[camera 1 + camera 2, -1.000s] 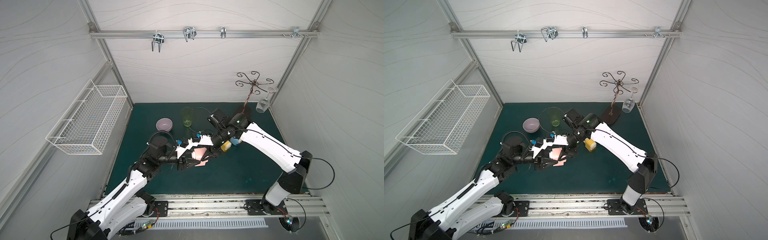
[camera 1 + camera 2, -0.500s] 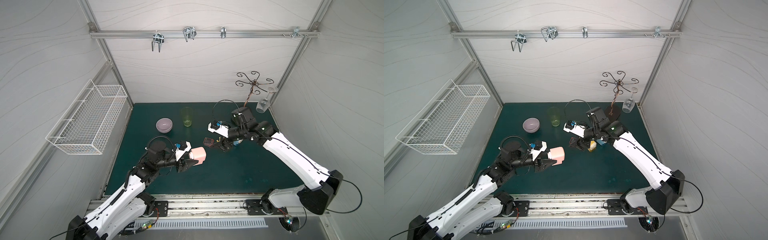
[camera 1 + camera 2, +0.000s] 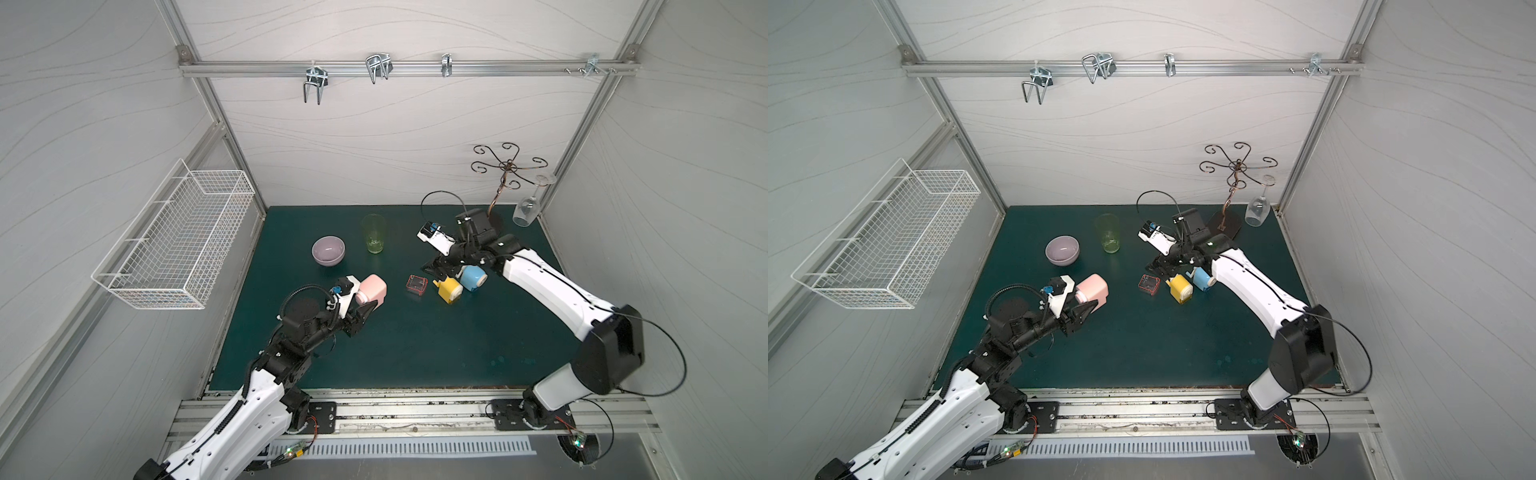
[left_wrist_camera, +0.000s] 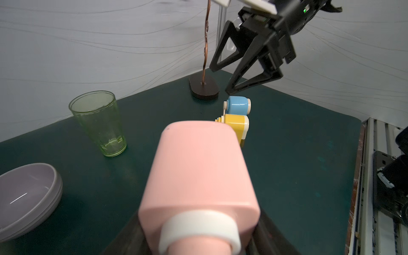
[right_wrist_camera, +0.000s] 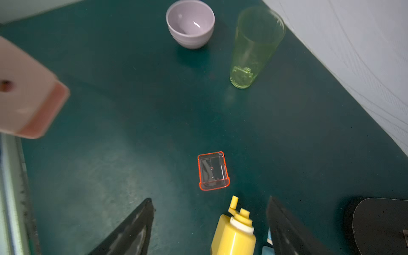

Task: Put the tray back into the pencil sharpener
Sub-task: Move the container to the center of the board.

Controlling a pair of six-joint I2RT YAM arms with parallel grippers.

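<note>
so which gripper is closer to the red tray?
Right. The right gripper hangs open above the yellow sharpener that lies just beside the tray. The left gripper is farther off, on the tray's other side, shut on the pink sharpener.

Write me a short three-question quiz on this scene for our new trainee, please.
1. True or false: the red tray sits inside the pink sharpener held by the left hand.
2. Which lies nearest the tray? A) blue sharpener B) yellow sharpener C) pink sharpener
3. What does the right hand hold?
Key: 1 false, it lies on the mat; 2 B; 3 nothing, it is open.
</note>
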